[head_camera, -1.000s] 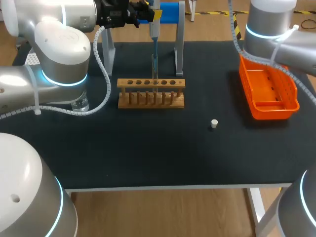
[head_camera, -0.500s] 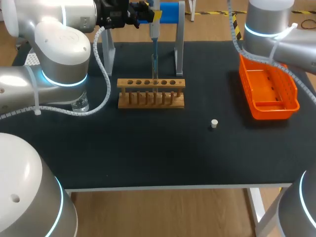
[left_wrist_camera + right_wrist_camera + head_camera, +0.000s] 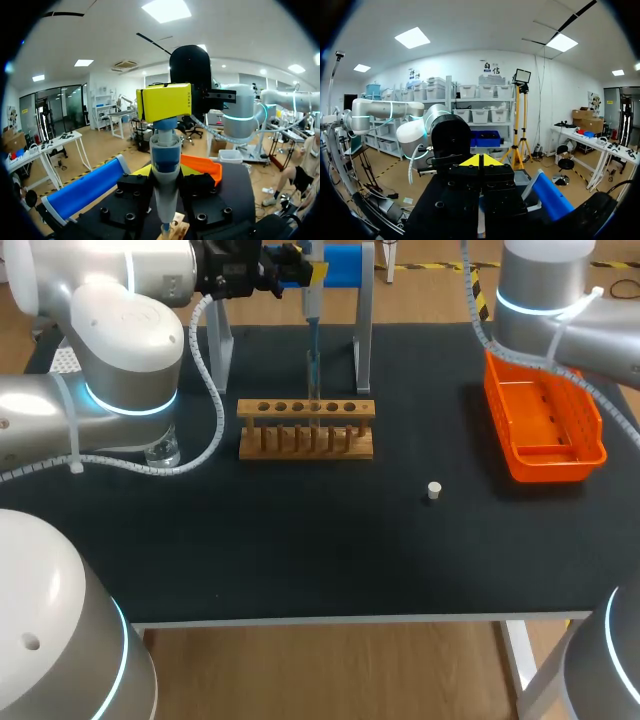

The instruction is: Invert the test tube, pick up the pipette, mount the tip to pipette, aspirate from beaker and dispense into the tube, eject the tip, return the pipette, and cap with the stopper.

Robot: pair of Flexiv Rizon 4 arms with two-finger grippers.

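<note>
My left gripper [image 3: 287, 264] is at the back of the table, shut on the pipette [image 3: 313, 302], which hangs upright. Its thin tip points down into the clear test tube [image 3: 313, 375] standing in the wooden rack [image 3: 306, 428]. In the left wrist view the pipette [image 3: 166, 150] with the right gripper's yellow fingertips at its top sits between the fingers of the left gripper [image 3: 166, 171], above the rack [image 3: 178, 233]. The beaker [image 3: 162, 451] stands left of the rack, partly behind my left arm. A small white stopper [image 3: 434, 490] lies to the right of the rack. My right gripper [image 3: 481, 161] is shut with nothing in it.
An orange tray [image 3: 545, 425] sits at the right side of the table. The pipette stand with its blue bar [image 3: 345, 262] and grey legs [image 3: 362, 340] rises behind the rack. Open black tabletop lies in front of the rack.
</note>
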